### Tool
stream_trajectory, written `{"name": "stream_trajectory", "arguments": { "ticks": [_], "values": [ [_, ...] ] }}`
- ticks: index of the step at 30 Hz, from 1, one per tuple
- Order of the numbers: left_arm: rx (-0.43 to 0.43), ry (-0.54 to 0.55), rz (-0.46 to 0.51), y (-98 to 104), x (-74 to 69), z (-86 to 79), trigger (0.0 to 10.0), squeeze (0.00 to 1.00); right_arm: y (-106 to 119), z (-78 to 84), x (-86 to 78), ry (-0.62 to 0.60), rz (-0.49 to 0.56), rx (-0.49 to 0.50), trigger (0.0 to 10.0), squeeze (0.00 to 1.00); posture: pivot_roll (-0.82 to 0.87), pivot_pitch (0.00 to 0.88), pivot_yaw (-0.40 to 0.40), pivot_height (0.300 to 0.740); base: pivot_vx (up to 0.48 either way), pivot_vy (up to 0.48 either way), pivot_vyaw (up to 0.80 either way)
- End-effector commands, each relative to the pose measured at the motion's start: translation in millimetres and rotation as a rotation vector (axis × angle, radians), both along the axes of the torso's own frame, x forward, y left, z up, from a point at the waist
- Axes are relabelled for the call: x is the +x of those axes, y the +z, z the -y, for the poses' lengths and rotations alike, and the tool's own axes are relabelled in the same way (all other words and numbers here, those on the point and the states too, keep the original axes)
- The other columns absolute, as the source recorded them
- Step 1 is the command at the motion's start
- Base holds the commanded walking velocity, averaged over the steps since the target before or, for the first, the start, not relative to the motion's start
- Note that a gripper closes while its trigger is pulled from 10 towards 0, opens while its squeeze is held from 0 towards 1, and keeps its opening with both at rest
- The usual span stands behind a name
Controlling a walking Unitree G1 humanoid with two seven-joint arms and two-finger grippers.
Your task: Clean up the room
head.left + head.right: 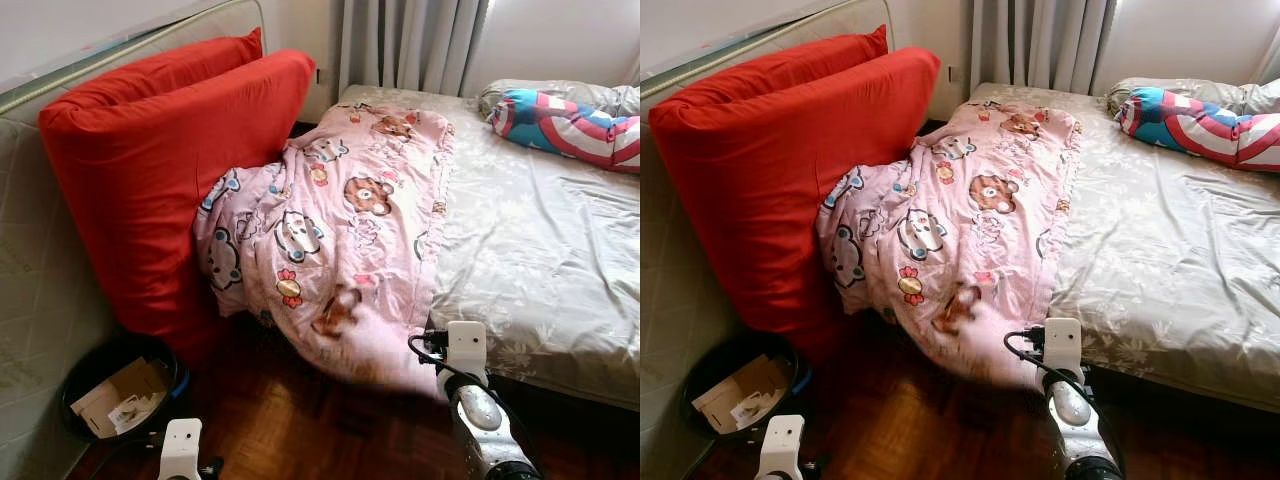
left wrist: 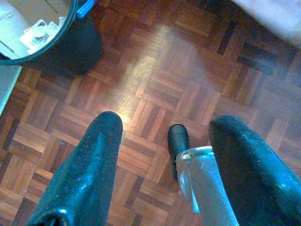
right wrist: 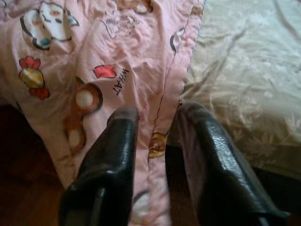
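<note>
A pink blanket (image 1: 340, 230) printed with cartoon bears hangs off the left side of the bed (image 1: 540, 250), its lower end above the wooden floor. My right gripper (image 3: 159, 113) is open just in front of the blanket's (image 3: 99, 56) hanging hem, low by the bed's corner. The hem runs between the two fingertips (image 3: 123, 120), with a dark gap beside one of them. Down at the left, my left gripper (image 2: 164, 125) is open over bare parquet (image 2: 155, 75) and holds nothing.
Two big red cushions (image 1: 170, 170) lean on an upright mattress (image 1: 30, 290) at the left. A black bin (image 1: 115, 390) with cardboard and paper stands below them. A striped colourful pillow (image 1: 570, 125) lies at the bed's head. Grey curtains (image 1: 410, 45) hang behind.
</note>
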State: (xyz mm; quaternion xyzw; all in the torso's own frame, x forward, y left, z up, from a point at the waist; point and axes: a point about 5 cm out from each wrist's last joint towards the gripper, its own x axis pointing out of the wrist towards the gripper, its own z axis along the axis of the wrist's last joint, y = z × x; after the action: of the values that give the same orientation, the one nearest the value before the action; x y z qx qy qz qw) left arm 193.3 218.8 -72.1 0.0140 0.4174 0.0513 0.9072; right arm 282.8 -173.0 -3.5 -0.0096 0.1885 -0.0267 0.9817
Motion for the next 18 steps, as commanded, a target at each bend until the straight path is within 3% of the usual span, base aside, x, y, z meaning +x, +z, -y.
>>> {"name": "stream_trajectory", "arguments": {
  "ticks": [1,2,6,10,12,14,15,18],
  "values": [
    [0.008,-0.013,-0.033,-2.7,-4.9,-1.7,10.0,0.00,-10.2,-0.8,-8.2,0.004,-0.062,0.011,10.0,0.35,-0.04,0.024,-0.005,0.740,0.000,0.000,0.00],
    [0.008,-0.014,-0.034,-2.7,-4.9,-1.7,10.0,0.00,-13.9,-0.1,-11.5,0.004,-0.085,0.014,10.0,0.00,-0.04,0.024,-0.005,0.740,0.000,0.000,0.00],
    [0.008,-0.018,-0.034,-2.7,-4.7,-1.2,10.0,0.00,-28.4,3.6,-25.3,0.003,-0.180,0.033,10.0,0.00,-0.04,0.024,-0.007,0.740,0.000,0.000,0.00],
    [0.007,-0.021,-0.035,-2.6,-4.3,-0.8,10.0,0.00,-52.4,16.5,-55.2,-0.017,-0.353,0.044,10.0,0.00,-0.04,0.024,-0.009,0.740,0.000,0.000,0.00],
    [0.006,-0.020,-0.035,-2.6,-4.2,-0.9,10.0,0.00,-56.8,19.7,-61.7,-0.033,-0.386,0.053,10.0,0.00,-0.04,0.023,-0.010,0.740,0.000,0.000,0.00],
    [0.007,-0.022,-0.037,-2.6,-4.3,-1.0,10.0,0.00,-68.1,28.3,-81.8,-0.067,-0.469,0.041,10.0,0.00,-0.04,0.021,-0.009,0.740,0.000,0.000,0.00],
    [0.007,-0.022,-0.037,-2.6,-4.3,-1.0,10.0,0.00,-68.1,28.3,-81.8,-0.067,-0.469,0.041,10.0,0.00,-0.04,0.021,-0.009,0.740,0.000,0.000,0.00],
    [0.008,-0.022,-0.038,-2.6,-4.3,-1.1,10.0,0.00,-79.5,35.6,-105.2,-0.140,-0.550,0.064,10.0,0.00,-0.04,0.021,-0.009,0.740,0.000,0.000,0.00]
  ]
}}
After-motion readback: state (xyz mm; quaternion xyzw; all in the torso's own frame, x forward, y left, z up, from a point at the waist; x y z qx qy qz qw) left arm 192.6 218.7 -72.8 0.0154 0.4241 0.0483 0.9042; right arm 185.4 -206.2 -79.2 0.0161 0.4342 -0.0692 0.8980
